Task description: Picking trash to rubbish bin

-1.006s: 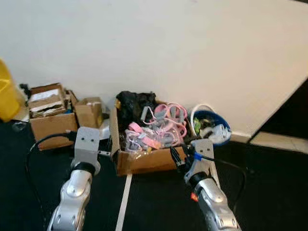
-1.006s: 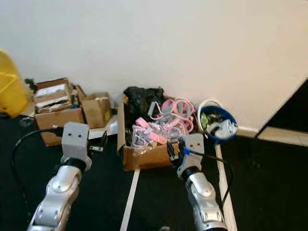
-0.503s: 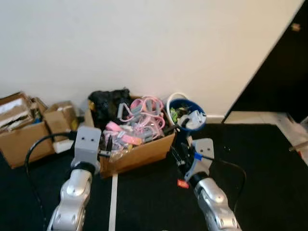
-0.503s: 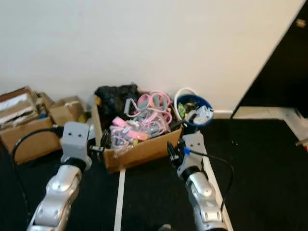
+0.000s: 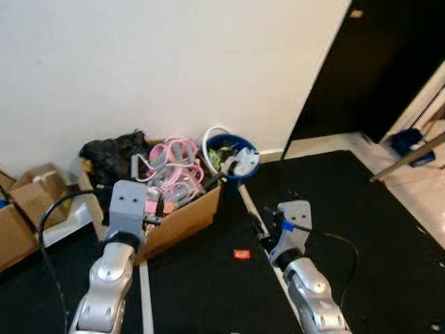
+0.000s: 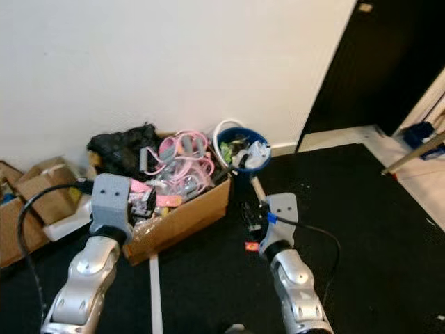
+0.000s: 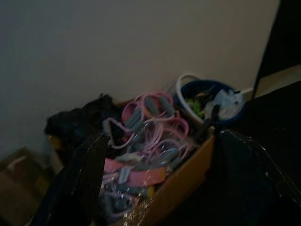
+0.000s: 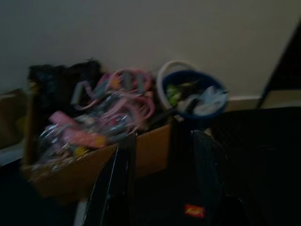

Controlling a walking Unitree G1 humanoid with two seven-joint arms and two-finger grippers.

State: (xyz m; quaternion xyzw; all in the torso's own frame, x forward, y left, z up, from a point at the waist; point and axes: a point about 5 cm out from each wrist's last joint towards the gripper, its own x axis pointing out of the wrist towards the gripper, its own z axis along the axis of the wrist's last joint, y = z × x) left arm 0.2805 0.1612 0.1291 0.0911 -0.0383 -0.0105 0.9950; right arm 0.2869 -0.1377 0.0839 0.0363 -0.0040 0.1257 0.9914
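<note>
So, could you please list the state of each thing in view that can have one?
Left hand: open, empty, raised toward the cardboard box.
Right hand: open, empty, held above the floor.
Cardboard box: open, full of pink and grey bands.
Blue bin: upright, open, already holding trash.
Red scrap: lying flat on the dark floor, not picked up.
Black bag: crumpled in the box's far end.
</note>
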